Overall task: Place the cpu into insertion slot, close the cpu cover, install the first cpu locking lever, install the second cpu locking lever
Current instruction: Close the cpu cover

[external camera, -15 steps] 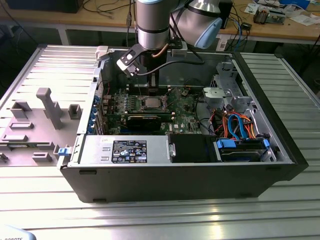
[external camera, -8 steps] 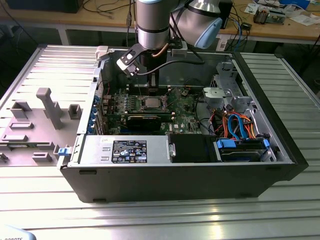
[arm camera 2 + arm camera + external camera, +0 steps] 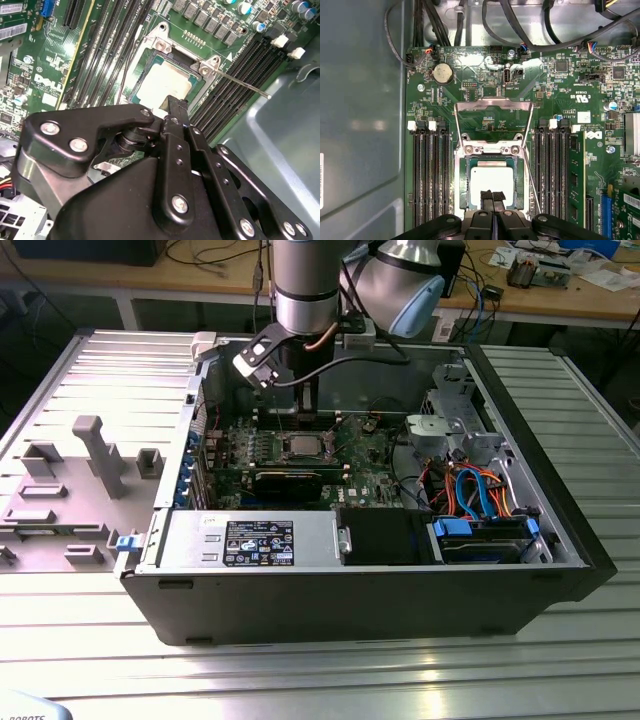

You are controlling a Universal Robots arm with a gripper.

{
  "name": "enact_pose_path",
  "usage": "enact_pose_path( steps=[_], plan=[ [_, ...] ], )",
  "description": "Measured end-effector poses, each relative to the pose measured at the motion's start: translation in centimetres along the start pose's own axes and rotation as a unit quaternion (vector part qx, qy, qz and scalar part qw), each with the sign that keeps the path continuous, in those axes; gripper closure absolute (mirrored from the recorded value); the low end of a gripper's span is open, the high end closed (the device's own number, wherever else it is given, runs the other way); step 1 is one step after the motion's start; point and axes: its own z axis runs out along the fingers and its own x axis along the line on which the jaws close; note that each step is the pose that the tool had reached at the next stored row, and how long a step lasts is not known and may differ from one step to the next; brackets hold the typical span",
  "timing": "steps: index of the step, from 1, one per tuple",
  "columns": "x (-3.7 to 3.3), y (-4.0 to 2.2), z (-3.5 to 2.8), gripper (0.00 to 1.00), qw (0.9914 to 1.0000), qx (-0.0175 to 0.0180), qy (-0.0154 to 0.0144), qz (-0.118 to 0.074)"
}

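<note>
We see an open computer case lying on its side on a ribbed metal table. The robot arm reaches down into it over the green motherboard. The gripper hangs low over the socket. Its two black fingertips are pressed together with nothing between them, and they sit just above the near edge of the chip.

The cpu cover is swung back and open, and bare board shows through its window. It does not lie on the socket. Below it, the insertion slot already holds the cpu, which lies flat and square inside the silvery rim. In the second wrist view the cpu looks seated level.

One thin locking lever juts out free beside the memory slots, not hooked down.

We judge the first step done. The cover is not yet closed, and neither lever appears latched.
</note>
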Motion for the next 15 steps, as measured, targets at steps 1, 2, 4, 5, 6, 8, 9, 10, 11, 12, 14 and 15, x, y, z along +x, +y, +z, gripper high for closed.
enact_pose_path(
  steps=[1, 2, 4, 5, 6, 8, 9, 10, 11, 12, 14, 15],
  plan=[
    [0.00, 0.00, -0.17, 0.89, 1.00000, 0.0000, 0.0000, 0.000],
    [0.01, 0.01, -0.37, 0.89, 1.00000, 0.0000, 0.0000, 0.000],
    [0.02, 0.03, -0.85, 0.89, 1.00000, 0.0000, 0.0000, 0.000],
    [0.02, 0.04, -1.03, 0.89, 1.00000, 0.0000, 0.0001, 0.000],
    [0.03, 0.05, -1.30, 0.89, 1.00000, 0.0000, 0.0000, 0.000],
    [0.04, 0.06, -1.62, 0.89, 1.00000, 0.0000, 0.0001, 0.000],
    [0.04, 0.07, -1.84, 0.89, 1.00000, 0.0000, 0.0000, 0.000],
    [0.04, 0.07, -2.05, 0.89, 1.00000, 0.0000, 0.0000, 0.000],
    [0.05, 0.08, -2.16, 0.89, 1.00000, 0.0000, 0.0000, 0.000],
    [0.05, 0.08, -2.24, 0.89, 1.00000, 0.0000, 0.0000, 0.000],
    [0.05, 0.09, -2.38, 0.89, 1.00000, 0.0000, 0.0001, 0.000],
    [0.06, 0.09, -2.46, 0.89, 1.00000, 0.0000, 0.0001, 0.000]
  ],
)
